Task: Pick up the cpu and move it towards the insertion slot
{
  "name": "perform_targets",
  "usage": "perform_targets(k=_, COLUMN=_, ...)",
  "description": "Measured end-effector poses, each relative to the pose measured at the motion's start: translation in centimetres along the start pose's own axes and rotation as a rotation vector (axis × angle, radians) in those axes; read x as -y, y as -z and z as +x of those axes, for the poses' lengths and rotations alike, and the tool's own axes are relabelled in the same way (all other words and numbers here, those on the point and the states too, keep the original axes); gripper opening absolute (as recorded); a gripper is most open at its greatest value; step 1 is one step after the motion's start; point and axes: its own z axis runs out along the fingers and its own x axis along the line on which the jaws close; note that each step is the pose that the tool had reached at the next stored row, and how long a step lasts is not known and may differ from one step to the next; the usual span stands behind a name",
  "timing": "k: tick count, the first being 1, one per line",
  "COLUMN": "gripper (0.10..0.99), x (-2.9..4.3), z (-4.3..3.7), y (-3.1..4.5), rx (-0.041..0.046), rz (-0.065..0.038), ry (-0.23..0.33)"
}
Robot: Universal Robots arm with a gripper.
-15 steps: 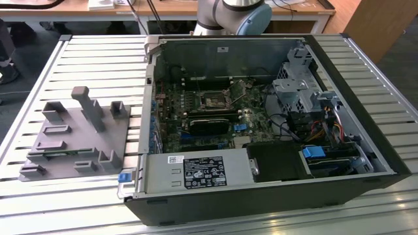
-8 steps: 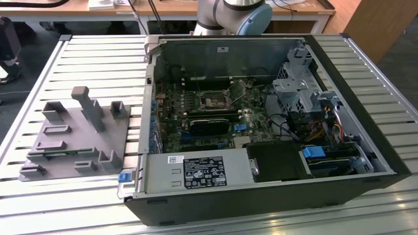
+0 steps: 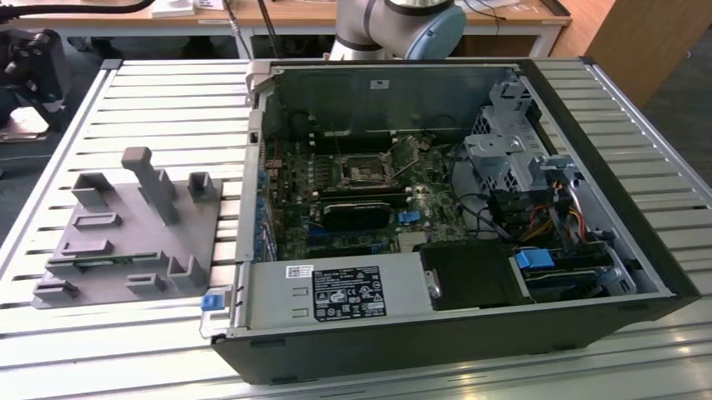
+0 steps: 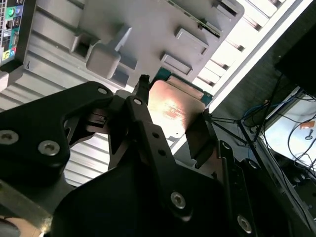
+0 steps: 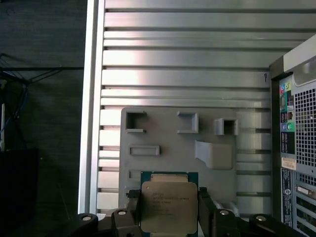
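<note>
Over the grey fixture block (image 5: 168, 133), the gripper (image 5: 168, 219) was clamped on the cpu (image 5: 169, 205) by opposite edges; it seemed light, rigid, probably fragile.

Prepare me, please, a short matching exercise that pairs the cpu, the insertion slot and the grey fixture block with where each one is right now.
Things
1. cpu
2. insertion slot
3. grey fixture block

Places
A. on the slatted table, to the exterior view's left of the computer case
B. between the fingers, over the fixture block
C. on the motherboard inside the open case

Pairs: 1-B, 2-C, 3-A
</note>
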Motion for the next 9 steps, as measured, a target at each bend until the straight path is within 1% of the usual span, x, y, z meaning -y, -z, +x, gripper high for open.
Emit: perform_targets(k=9, gripper=0.545, x=0.0, z=-4.09, y=0.12, rx=0.0001, rz=-0.001, ry=0.0)
